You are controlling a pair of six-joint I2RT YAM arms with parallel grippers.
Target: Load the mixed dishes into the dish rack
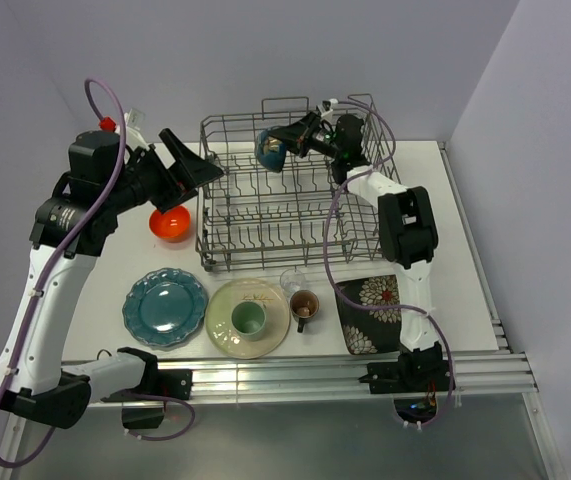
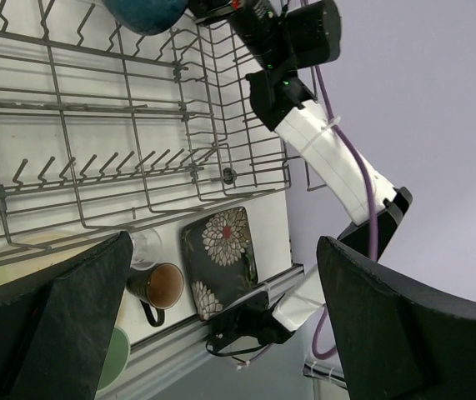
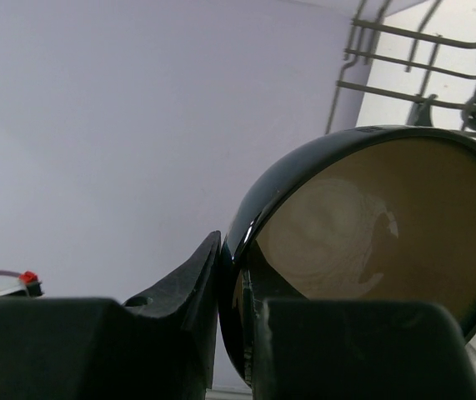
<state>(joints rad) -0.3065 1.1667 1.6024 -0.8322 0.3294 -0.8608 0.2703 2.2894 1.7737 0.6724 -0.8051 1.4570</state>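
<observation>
dark bowl [image 1: 271, 152] on edge over rack [image 1: 265, 250], rim in R fingers [image 3: 183, 287]

The left arm [image 1: 37, 290] is made up of white tubular links joined by bulky black joint housings [image 1: 95, 165]. A purple cable [image 1: 100, 95] is looped above it and run down to its black base [image 1: 25, 397]. A small red cap [image 1: 108, 123] is seen at its wrist. The left gripper [image 1: 193, 168] is fitted with broad, matte-black, wedge-shaped fingers [image 2: 54, 325]. The right arm [image 1: 417, 300] is built alike, and its own purple cable [image 2: 363, 179] is held by a white tie [image 2: 331, 123]. The right gripper [image 3: 238, 310] is fitted with matte-black fingers [image 3: 179, 300].
</observation>
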